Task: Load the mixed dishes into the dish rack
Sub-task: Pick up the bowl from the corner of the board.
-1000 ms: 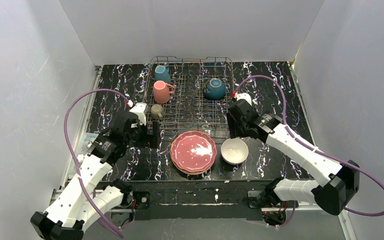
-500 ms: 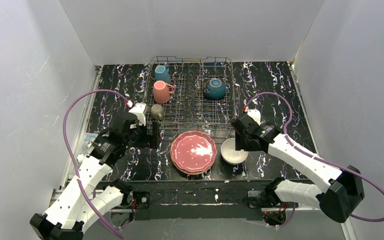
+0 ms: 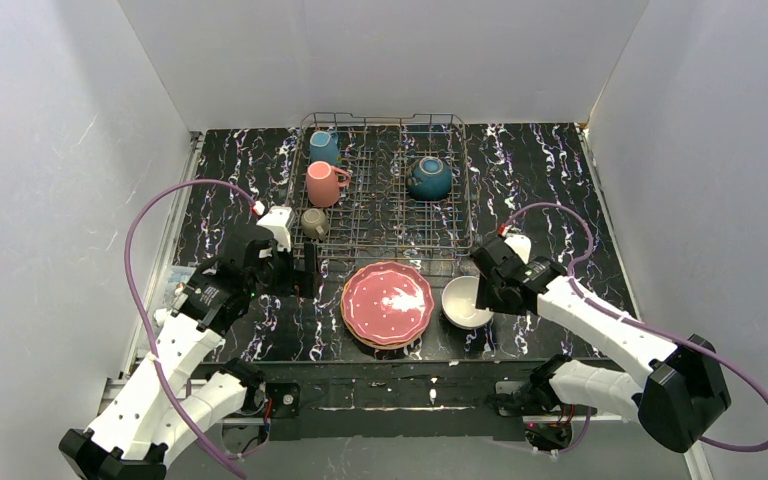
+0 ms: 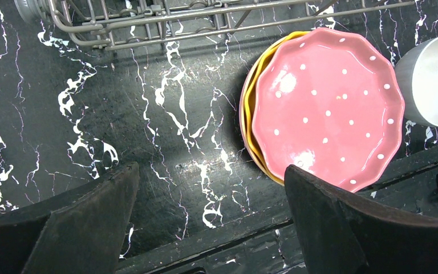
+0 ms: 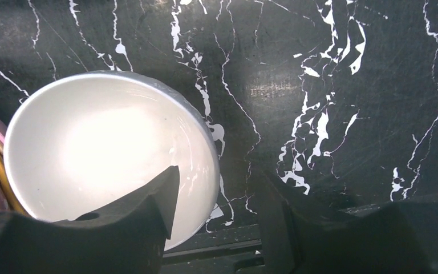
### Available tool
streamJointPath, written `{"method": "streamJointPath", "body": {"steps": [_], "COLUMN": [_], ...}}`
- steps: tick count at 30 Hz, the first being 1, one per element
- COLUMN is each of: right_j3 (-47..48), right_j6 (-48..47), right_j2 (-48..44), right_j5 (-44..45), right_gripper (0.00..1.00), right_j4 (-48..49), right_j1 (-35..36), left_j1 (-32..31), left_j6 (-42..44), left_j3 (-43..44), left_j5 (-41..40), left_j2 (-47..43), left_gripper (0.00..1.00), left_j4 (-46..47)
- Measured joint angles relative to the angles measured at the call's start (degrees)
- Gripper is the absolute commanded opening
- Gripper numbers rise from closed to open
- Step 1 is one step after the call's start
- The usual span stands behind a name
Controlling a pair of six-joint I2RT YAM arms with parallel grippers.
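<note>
A pink scalloped plate (image 3: 387,302) tops a stack with an orange plate (image 4: 250,108) under it, in front of the dish rack (image 3: 380,215). In the rack sit a teal mug (image 3: 324,147), a pink mug (image 3: 323,184), an olive-grey mug (image 3: 314,222) and a dark-blue bowl (image 3: 429,178). A white bowl (image 3: 463,302) stands right of the plates. My right gripper (image 5: 221,180) is open astride the white bowl's (image 5: 102,148) right rim, one finger inside and one outside. My left gripper (image 4: 211,171) hangs wide open over bare table left of the plates.
White walls close in the black marbled table on three sides. The rack's front wire (image 4: 165,23) runs just beyond the left gripper. A dark raised lip (image 5: 217,242) borders the table's near edge, close to the white bowl.
My right gripper has come back from the rack's front right corner and down onto the white bowl's rim, its jaws narrowing. The left arm has not moved.
</note>
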Motion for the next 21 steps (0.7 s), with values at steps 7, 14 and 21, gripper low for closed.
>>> {"method": "streamJointPath", "body": {"steps": [7,14,21], "right_j3": [-3.78,-5.79,-6.45], "right_j6": [1.79,2.38,2.58], "right_j2": [-1.73,-2.56,-4.09], "right_j5": [-2.16,-4.59,-5.6], "right_gripper": [0.5,0.35,0.21], "right_j4": [3.13,5.29,6.67], "right_j1": [-2.05,-3.58,-4.31], "left_j1": [0.0,0.0,0.0], "left_j6": [0.0,-0.02,-0.17], "left_j3": [0.0,0.0,0.0], "left_j5": [0.02,0.0,0.0], "left_j2": [0.0,0.04,0.39], "left_gripper": [0.98,0.98,0.98], "left_j4": [0.0,0.0,0.0]}}
